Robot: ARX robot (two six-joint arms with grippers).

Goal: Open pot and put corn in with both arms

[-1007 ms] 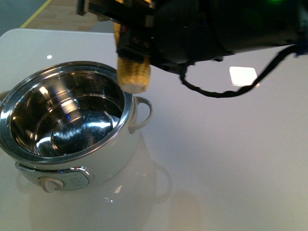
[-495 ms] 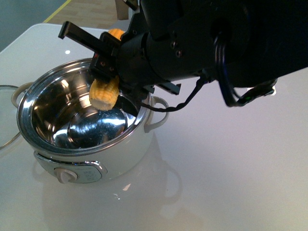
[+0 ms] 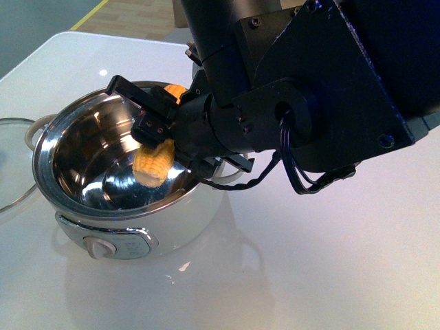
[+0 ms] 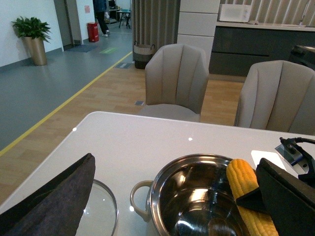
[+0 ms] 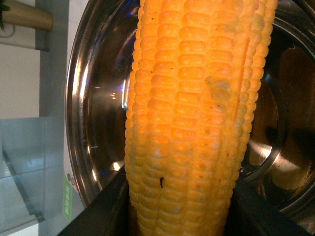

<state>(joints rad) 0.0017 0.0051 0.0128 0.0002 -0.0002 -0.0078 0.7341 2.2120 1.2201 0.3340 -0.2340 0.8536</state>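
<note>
Holding the corn [image 3: 155,161] over the open pot [image 3: 189,220] is the right pincer [image 3: 157,141]. It's clamped on the cob about mid-length, one black finger on each side. The cob hangs tilted, with its lower end dipped below the steel rim and inside the shiny bowl, and its upper end poking out above the pincer near the far rim. Can't tell whether the lower end touches the steel or just hangs close to it. The bulky right arm [image 3: 309,89] fills most of the front view, reaching in over the pot's right side, with a black cable looping under it.

From the right wrist camera the corn [image 5: 192,118] basically fills the frame. You get rows of kernels up close, the steel bowl [image 5: 93,98] behind it, and dark fingers [image 5: 110,209] squeezing it from both sides.

The lid [image 3: 10,165] is off and lies flat on the white tabletop [image 3: 330,261], just to the left of the pot near its loop handle. The control knob faces the front camera.

The left pincer [image 4: 174,164] is spread wide with nothing in it, one dark finger at each side of its own camera view. That view looks across the pot and lid toward two grey chairs [image 4: 177,78] past the far edge of the tabletop.
</note>
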